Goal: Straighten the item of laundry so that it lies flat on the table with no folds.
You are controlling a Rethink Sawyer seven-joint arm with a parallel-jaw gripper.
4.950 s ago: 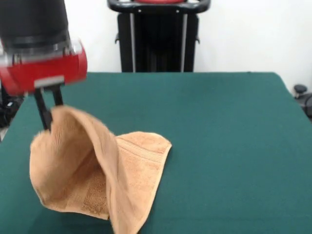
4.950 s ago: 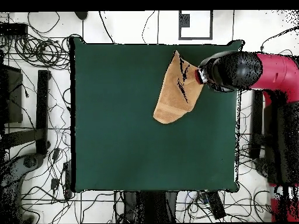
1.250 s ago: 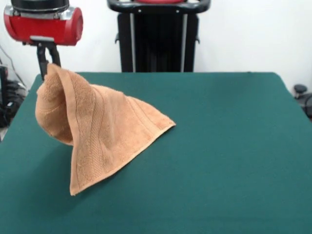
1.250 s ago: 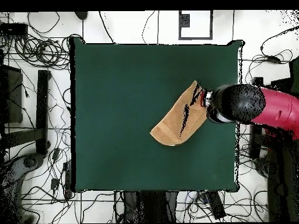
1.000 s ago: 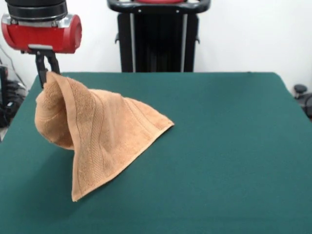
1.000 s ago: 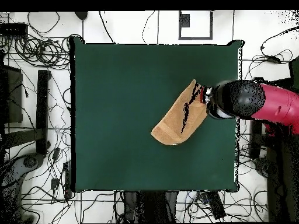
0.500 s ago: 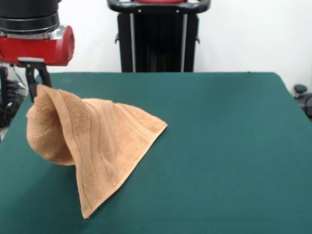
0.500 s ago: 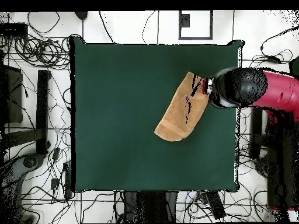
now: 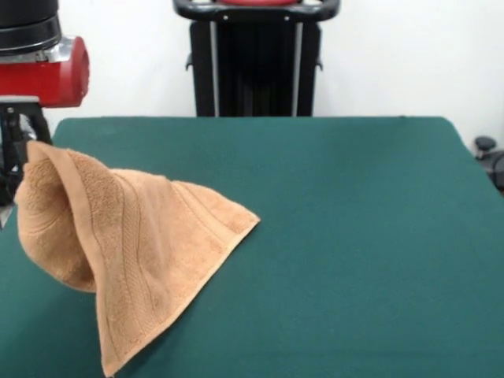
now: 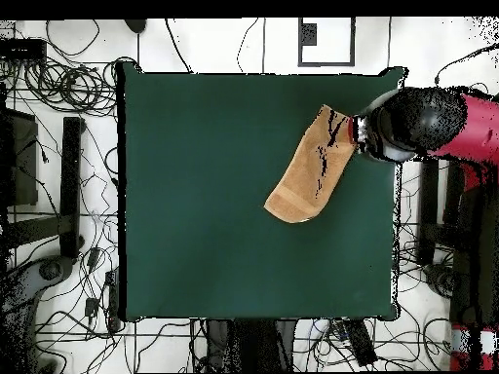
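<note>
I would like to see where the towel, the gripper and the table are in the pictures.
towel [image 9: 150,236], front view, on its striped middle.
gripper [image 9: 22,130], front view, between its fingertips at the towel's raised corner.
table [image 9: 362,236], front view, on bare green cloth.

Over the last second the hand [image 9: 22,138] has been carried sideways toward the left edge of the front view and slightly higher, its red housing now partly cut off. The towel [image 9: 134,236], gripped at one corner, has been dragged with it: the trailing corner on the desk [image 9: 354,236] has shifted left, and the lower tip now reaches the bottom edge. In the overhead view the towel [image 10: 310,168] has been moved toward the top.
</note>
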